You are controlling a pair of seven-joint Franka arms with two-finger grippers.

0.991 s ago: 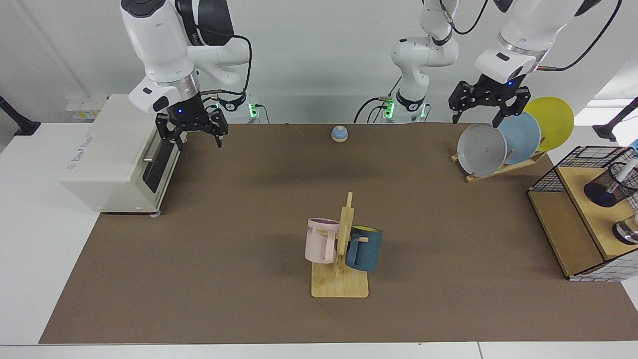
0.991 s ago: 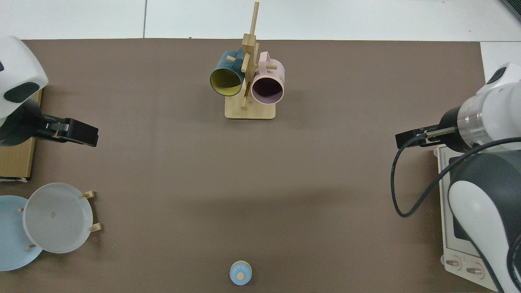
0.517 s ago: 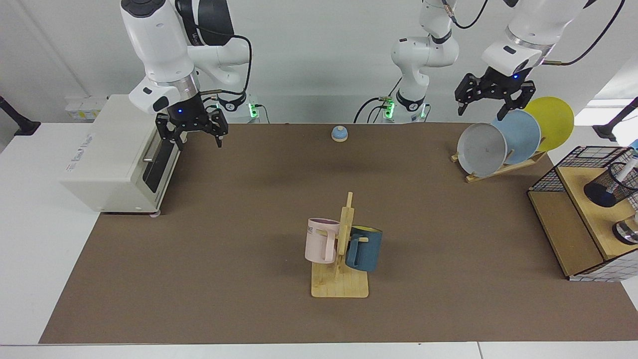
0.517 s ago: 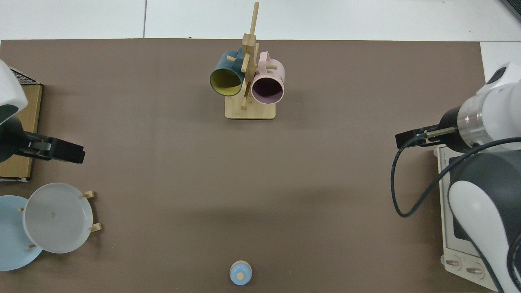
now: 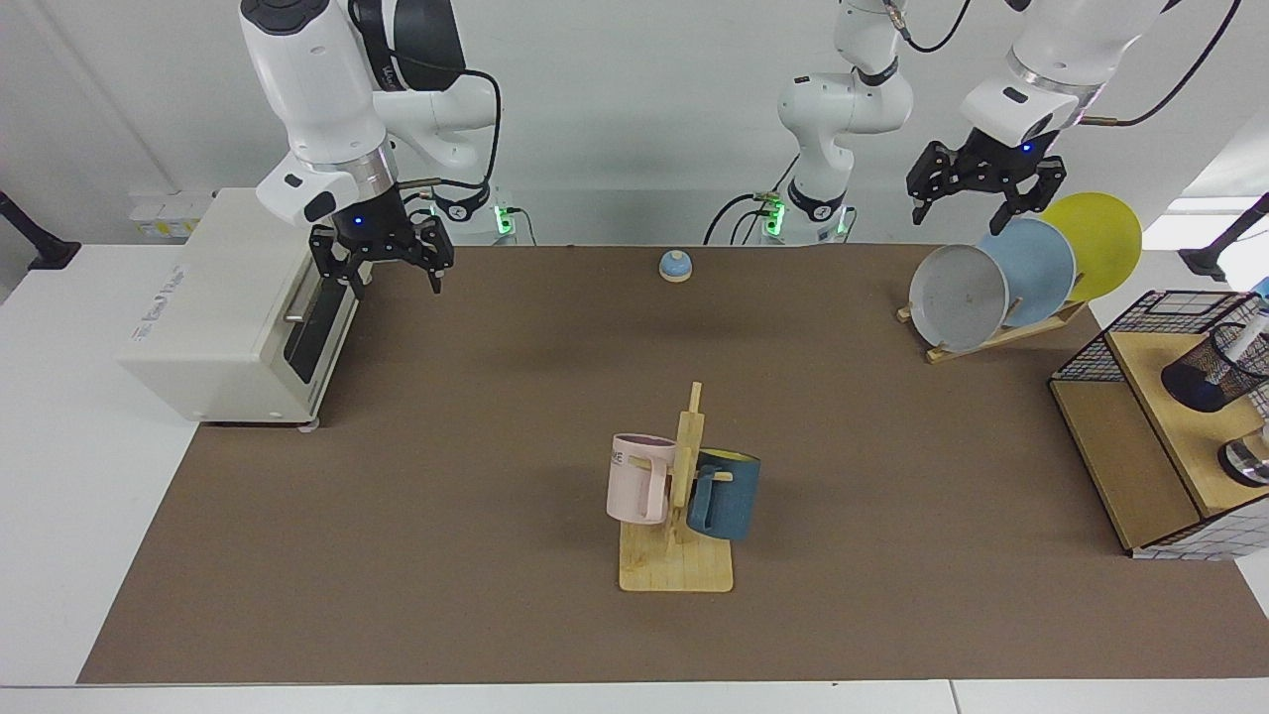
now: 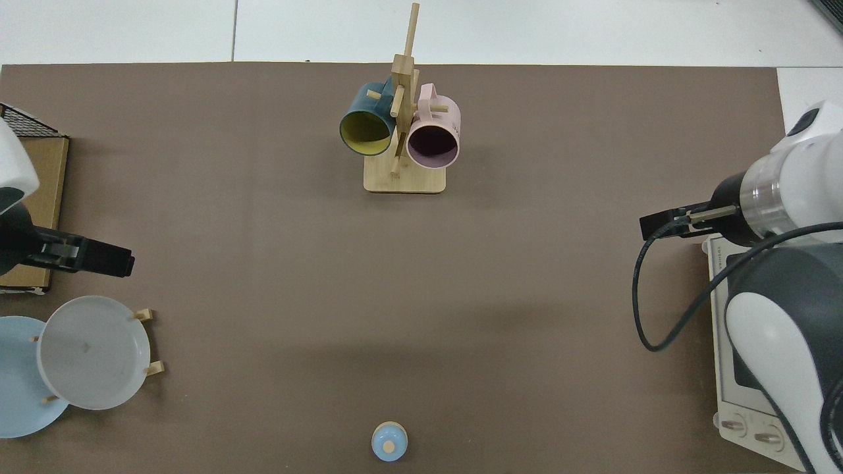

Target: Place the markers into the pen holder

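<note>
Hovering w/ fingers spread & empty: your left gripper (image 5: 984, 196) above the plate rack (image 5: 1001, 332), right gripper (image 5: 382, 260) waiting by the toaster oven (image 5: 213, 312). Marker (image 5: 1243, 335) sits in the pen holder (image 5: 1211, 372) — task looks done; next, just park both arms.

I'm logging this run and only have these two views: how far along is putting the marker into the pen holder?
It looks done: the marker stands inside the pen holder on the wooden shelf. Nothing is in hand; the left gripper hangs open above the plate rack, and the right gripper waits open beside the toaster oven. No other marker is visible.
</note>
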